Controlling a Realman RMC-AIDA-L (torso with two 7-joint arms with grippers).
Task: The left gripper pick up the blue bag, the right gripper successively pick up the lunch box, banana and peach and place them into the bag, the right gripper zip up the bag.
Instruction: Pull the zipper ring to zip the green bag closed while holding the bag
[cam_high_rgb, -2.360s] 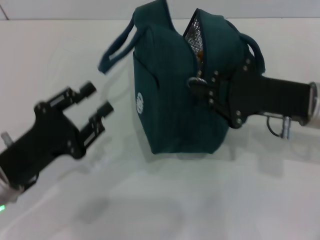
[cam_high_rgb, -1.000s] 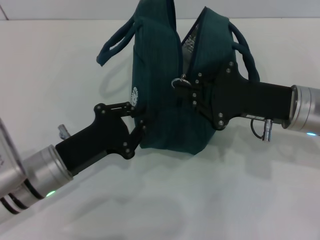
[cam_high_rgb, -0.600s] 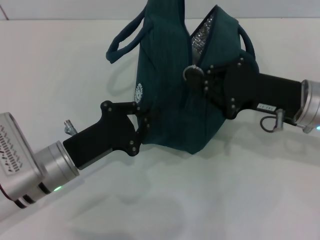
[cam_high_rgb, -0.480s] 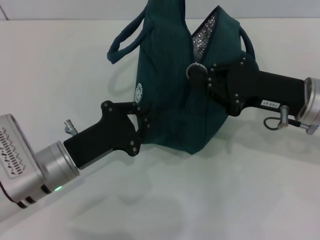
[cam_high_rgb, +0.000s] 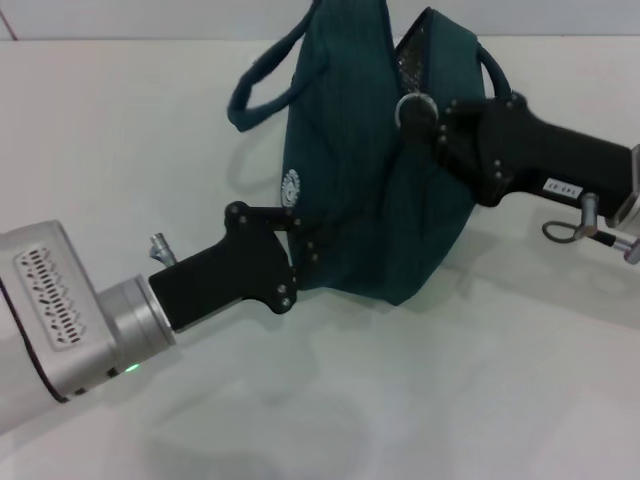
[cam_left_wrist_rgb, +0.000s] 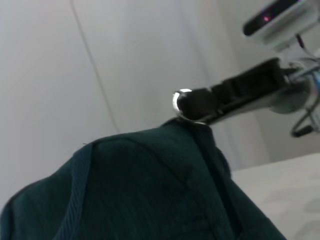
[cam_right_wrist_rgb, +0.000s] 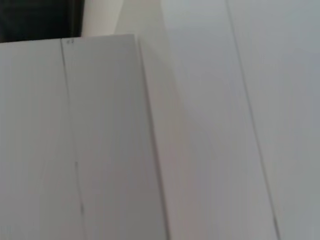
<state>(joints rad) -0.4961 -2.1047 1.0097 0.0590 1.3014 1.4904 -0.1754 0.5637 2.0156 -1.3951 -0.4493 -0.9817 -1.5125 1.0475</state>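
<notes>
The blue bag stands on the white table, dark teal, with its round white logo facing my left. A narrow strip of foil lining shows at the top of the zip. My left gripper is shut on the bag's lower left side. My right gripper reaches in from the right, shut on the ring zip pull high on the bag. The left wrist view shows the bag's fabric up close, with the ring zip pull beyond it. Lunch box, banana and peach are out of view.
White table lies all round the bag. One loop handle sticks out toward the left and the other handle arches behind the right gripper. The right wrist view holds pale flat surfaces and a dark patch at the top left.
The left gripper has come down and shut on the bag, and the right gripper has shifted right and slightly up. The ring zip pull has travelled higher along the zip, and less foil lining shows.
</notes>
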